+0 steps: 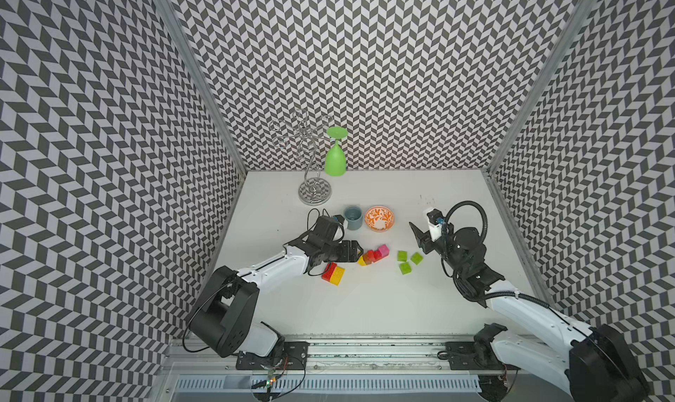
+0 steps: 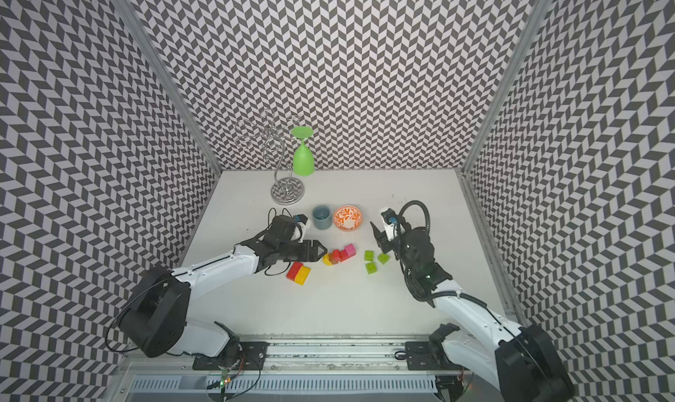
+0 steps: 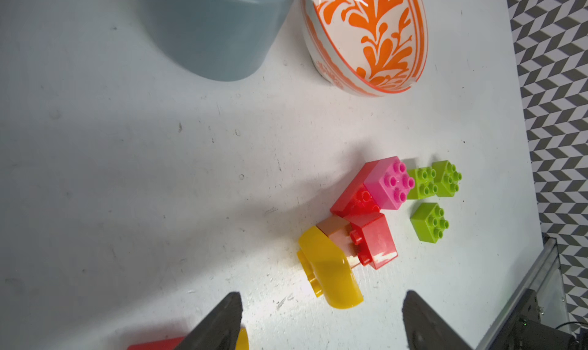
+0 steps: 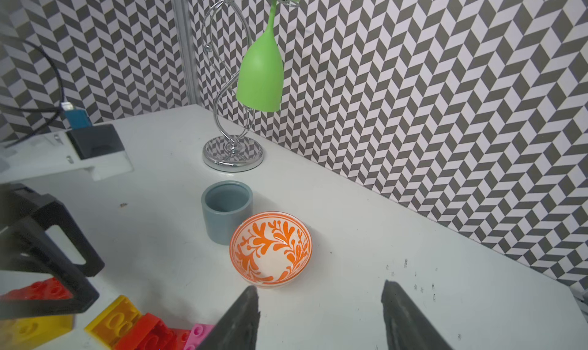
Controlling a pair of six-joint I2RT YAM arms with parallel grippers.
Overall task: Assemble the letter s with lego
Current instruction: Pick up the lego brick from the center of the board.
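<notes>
The lego lies mid-table in both top views. A joined cluster (image 1: 372, 256) of yellow, orange-brown, red and pink bricks sits beside three loose lime green bricks (image 1: 404, 268). A red-and-yellow pair (image 1: 333, 273) lies nearer the front. My left gripper (image 1: 359, 252) is low and open, its tips just short of the cluster's yellow brick (image 3: 331, 269), with nothing between them (image 3: 321, 296). My right gripper (image 1: 420, 241) hangs open and empty (image 4: 319, 288) just right of the green bricks (image 2: 383, 258), pointing toward the bowl.
A blue-grey cup (image 1: 353, 217) and an orange-patterned bowl (image 1: 379, 218) stand just behind the bricks. A chrome rack (image 1: 315, 192) holding an upside-down green glass (image 1: 336, 159) stands at the back left. A metal rail (image 1: 511, 235) edges the table's right side.
</notes>
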